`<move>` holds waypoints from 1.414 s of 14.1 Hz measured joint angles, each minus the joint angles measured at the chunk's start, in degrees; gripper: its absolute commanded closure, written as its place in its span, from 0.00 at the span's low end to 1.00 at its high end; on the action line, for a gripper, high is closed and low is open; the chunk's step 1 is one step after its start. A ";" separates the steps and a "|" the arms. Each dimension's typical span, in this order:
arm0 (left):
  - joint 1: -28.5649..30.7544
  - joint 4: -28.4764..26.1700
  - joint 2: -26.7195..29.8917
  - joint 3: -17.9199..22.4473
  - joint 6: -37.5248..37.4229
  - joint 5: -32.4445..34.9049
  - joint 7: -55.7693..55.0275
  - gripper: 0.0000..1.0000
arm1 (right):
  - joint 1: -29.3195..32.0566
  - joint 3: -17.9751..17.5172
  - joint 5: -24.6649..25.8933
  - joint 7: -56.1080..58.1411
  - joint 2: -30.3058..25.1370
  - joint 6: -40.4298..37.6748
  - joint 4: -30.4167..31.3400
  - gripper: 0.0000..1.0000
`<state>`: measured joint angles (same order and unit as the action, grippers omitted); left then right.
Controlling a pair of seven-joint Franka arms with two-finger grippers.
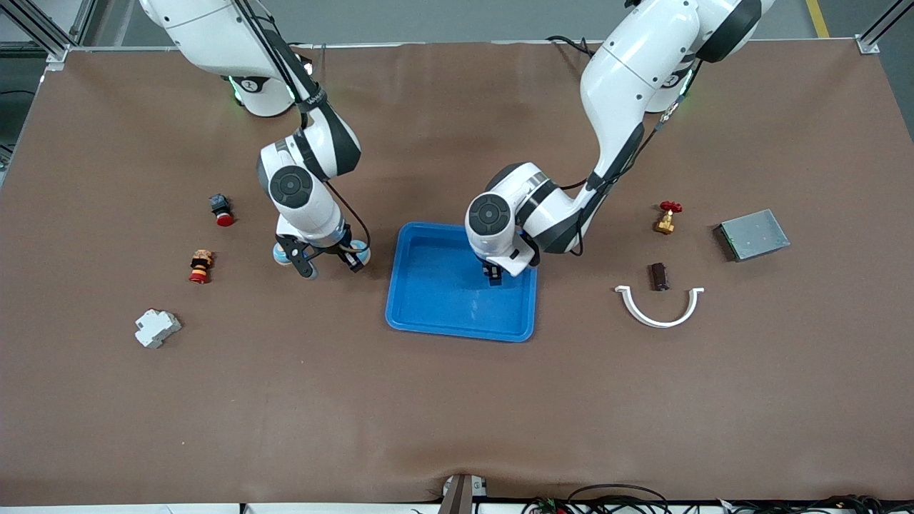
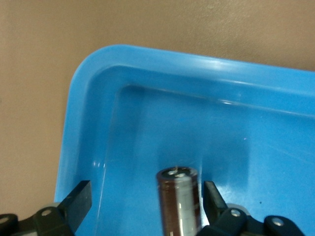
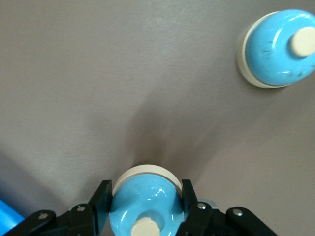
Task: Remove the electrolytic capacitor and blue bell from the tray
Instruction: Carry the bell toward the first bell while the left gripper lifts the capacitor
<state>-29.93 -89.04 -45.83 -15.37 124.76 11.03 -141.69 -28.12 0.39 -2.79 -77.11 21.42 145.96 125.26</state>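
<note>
The dark cylindrical electrolytic capacitor (image 2: pixel 179 201) stood between the spread left tool (image 1: pixel 493 274) inside the shallow blue plastic tray (image 1: pixel 428 300); the right tool (image 3: pixel 145 204) pinched a blue bell (image 3: pixel 143 205) over the worktop.

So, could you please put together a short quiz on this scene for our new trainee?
1. True or false: the left gripper is shut on the electrolytic capacitor.
2. What does the right gripper hold? A) red valve B) blue bell C) white clip
3. Fill in: the capacitor is in the blue ____.
Key: 1 false, its jaws stand open on either side of the capacitor. 2 B. 3 tray.
</note>
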 measured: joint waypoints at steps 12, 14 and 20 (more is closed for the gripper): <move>-0.53 -0.03 -0.47 -0.01 -0.02 1.51 -0.04 0.00 | 2.83 0.27 -0.03 7.45 -0.53 8.14 7.44 1.00; -0.79 -0.03 -0.48 -0.01 -0.02 1.65 -0.04 0.70 | 3.07 0.27 -0.03 7.88 -0.53 8.33 7.46 1.00; -1.47 0.46 -0.46 -0.06 -0.08 2.62 -0.04 1.00 | 3.23 0.25 -0.36 7.01 -0.53 8.62 7.47 0.00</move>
<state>-31.40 -88.58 -46.29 -15.44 124.68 13.65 -141.73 -24.89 0.64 -3.15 -70.09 20.89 154.59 132.73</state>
